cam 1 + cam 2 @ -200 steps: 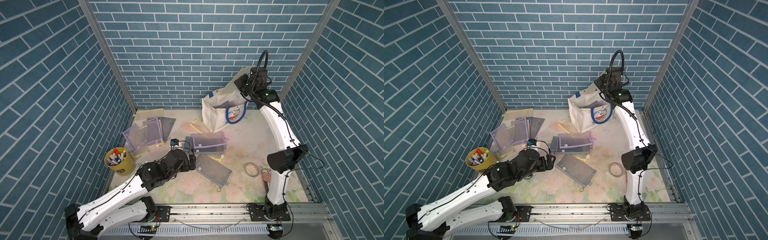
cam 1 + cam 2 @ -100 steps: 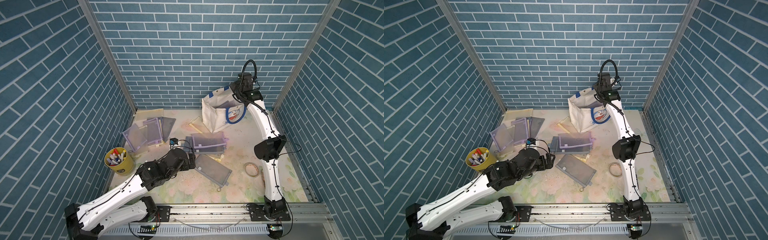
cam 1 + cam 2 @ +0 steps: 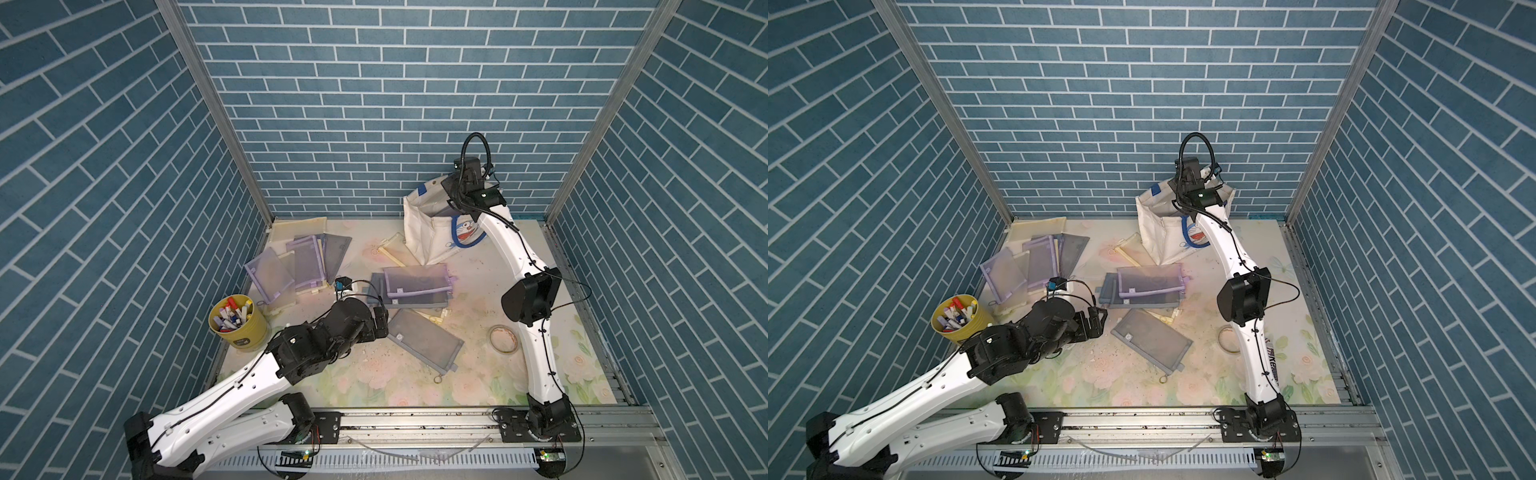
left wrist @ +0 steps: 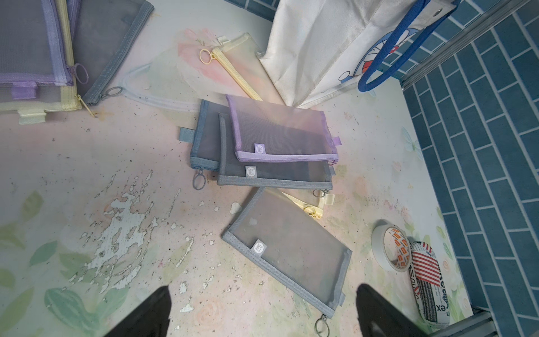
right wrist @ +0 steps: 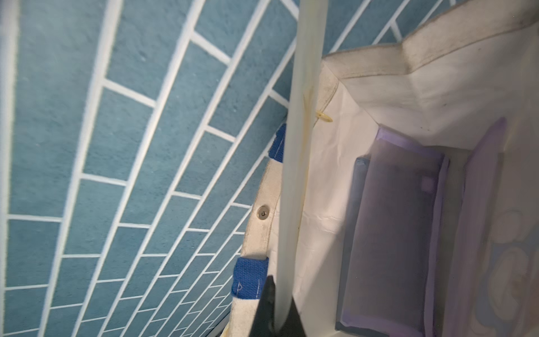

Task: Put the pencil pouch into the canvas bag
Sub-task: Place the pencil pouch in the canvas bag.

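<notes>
The pencil pouch (image 5: 294, 175) is pinched by right claw (image 5: 280, 315) over canvas bag (image 5: 437, 58), left claw (image 4: 262, 291) spread wide; release is needed next.

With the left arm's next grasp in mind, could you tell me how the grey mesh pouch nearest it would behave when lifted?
The grey mesh pouch looks thin, see-through, so probably light and floppy, drooping from a corner grip. Lying flat on the table, it would likely slide, not roll, if pushed.

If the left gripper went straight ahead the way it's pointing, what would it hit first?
Probably the lone grey mesh pouch lying flat just ahead of the open left gripper. Depth is unclear, so it might touch the table first.
</notes>
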Robot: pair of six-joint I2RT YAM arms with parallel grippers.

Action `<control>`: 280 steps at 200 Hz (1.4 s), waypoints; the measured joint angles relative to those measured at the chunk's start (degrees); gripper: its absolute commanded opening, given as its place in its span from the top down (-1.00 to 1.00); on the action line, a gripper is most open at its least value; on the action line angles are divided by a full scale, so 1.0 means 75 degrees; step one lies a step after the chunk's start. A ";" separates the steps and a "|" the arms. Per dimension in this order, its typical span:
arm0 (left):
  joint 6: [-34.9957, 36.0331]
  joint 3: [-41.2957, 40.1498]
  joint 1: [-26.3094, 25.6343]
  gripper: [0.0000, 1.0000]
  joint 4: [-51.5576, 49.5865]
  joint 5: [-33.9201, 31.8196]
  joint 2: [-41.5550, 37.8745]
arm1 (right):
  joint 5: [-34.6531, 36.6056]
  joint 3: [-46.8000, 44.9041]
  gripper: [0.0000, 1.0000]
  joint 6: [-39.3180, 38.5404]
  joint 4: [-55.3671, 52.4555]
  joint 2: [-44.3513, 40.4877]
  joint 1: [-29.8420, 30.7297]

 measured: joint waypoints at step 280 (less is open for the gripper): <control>-0.1279 -0.1786 0.0192 -0.94 0.2990 0.1719 0.2165 | -0.4106 -0.8929 -0.22 -0.5033 -0.1425 -0.6569 0.0557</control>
